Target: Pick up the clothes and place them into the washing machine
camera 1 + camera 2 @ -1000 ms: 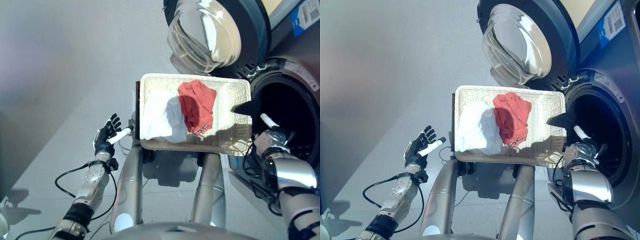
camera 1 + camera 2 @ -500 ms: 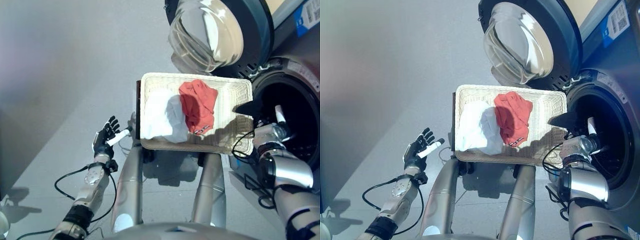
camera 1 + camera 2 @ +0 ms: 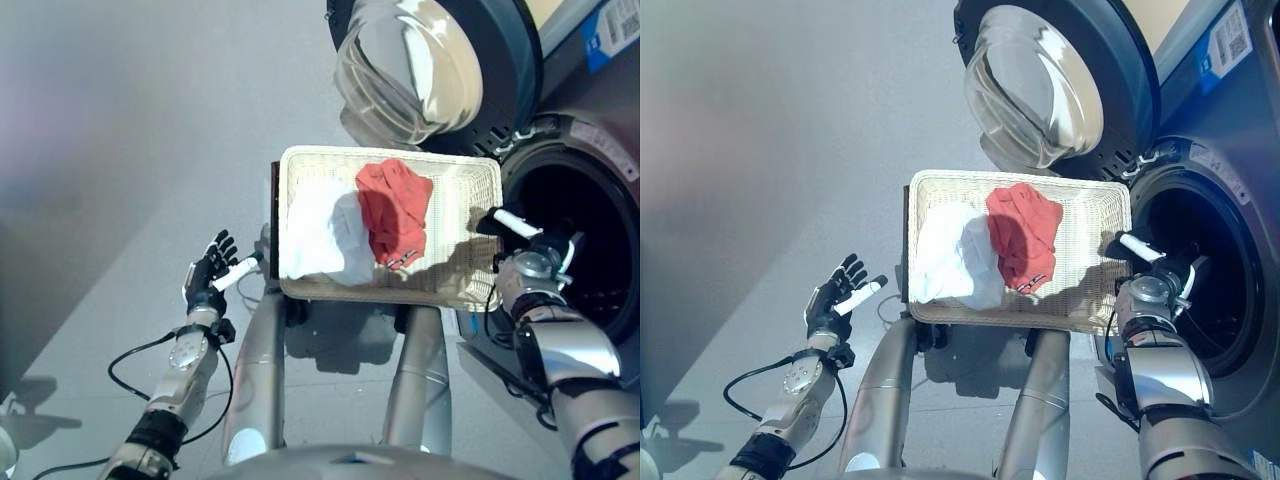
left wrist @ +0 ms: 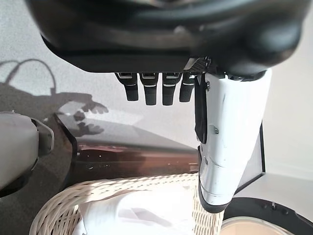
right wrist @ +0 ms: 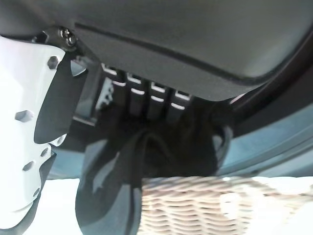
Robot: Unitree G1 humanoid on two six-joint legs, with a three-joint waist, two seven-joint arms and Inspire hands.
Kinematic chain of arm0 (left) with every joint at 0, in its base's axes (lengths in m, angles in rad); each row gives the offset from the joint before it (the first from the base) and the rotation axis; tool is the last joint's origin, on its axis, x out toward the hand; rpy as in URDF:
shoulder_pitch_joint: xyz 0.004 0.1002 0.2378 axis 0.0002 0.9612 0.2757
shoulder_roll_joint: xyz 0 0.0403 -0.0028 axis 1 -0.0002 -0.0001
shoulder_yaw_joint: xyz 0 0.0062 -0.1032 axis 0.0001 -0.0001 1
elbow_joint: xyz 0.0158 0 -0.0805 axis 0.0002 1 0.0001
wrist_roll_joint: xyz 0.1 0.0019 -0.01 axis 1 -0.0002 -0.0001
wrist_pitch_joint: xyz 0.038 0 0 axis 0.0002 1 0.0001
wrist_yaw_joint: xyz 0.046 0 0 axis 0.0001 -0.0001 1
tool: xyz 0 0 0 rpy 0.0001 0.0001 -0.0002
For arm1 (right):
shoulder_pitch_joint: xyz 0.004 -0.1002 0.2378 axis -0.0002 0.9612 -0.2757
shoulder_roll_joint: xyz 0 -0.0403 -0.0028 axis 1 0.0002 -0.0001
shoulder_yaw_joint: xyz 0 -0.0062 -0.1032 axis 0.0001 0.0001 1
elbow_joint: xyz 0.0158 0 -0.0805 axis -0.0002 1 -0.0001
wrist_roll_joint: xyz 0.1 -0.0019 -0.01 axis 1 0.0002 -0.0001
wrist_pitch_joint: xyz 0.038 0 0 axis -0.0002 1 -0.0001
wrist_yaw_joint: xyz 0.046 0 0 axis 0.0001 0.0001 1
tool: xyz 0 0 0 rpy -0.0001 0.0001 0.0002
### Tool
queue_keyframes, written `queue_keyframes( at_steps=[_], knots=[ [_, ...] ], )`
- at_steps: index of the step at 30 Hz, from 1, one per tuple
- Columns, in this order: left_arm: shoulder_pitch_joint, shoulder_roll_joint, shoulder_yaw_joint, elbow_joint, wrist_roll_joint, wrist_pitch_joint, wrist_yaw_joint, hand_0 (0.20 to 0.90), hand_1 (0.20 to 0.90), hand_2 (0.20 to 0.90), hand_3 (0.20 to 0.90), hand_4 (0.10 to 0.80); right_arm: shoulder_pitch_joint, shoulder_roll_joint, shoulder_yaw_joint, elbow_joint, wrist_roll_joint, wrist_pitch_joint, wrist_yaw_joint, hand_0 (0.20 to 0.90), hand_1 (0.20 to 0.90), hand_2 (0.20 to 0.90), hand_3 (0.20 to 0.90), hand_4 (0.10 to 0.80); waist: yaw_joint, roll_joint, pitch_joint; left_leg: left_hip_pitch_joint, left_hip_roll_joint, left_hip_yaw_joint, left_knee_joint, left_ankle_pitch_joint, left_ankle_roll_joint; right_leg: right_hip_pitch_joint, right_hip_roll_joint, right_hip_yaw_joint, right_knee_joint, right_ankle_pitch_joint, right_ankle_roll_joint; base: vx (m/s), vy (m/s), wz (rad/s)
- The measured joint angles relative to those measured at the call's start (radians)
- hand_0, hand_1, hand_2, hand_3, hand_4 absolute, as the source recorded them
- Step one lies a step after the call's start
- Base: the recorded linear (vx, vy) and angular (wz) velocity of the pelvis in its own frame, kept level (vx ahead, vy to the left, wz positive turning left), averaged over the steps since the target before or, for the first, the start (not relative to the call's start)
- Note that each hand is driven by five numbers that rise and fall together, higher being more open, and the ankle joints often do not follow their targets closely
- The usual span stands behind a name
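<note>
A laundry area, judging by the front-loading washing machine (image 3: pixel 590 210) with its round glass door (image 3: pixel 420 65) swung wide open. Just beside the drum opening sits a pale wicker basket (image 3: pixel 460 285) holding a white cloth (image 3: pixel 320 235) and a red cloth (image 3: pixel 395 205). Below the machine spreads a plain grey floor (image 3: pixel 130 150).

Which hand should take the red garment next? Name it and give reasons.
Right. The right hand sits at the basket's edge beside the washer opening, nearer the red garment. The left hand hovers open outside the far side, by the white garment.
</note>
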Motion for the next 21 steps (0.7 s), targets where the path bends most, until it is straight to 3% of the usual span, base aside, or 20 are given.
queue_keyframes(
  at_steps=[10,21],
  knots=[
    [0.013,0.021,0.001,-0.003,0.0,0.0,-0.015,0.9,0.9,0.9,0.9,0.8,-0.003,-0.037,0.116,0.068,-0.214,0.083,0.05,0.9,0.9,0.9,0.9,0.8,0.006,0.001,-0.001,0.0,-0.001,-0.001,-0.004,0.002,-0.002,-0.001,-0.001,-0.001,0.002,-0.001,0.0,-0.005,-0.013,0.0],
    [0.025,0.033,0.004,-0.027,0.0,0.0,-0.057,0.9,0.9,0.9,0.9,0.8,-0.009,-0.067,0.135,0.094,-0.253,0.097,0.109,0.9,0.9,0.9,0.9,0.8,0.022,0.001,-0.001,-0.007,-0.002,-0.001,-0.003,0.003,-0.004,-0.012,-0.002,0.001,0.008,-0.002,-0.002,0.0,0.0,0.0]
  ],
)
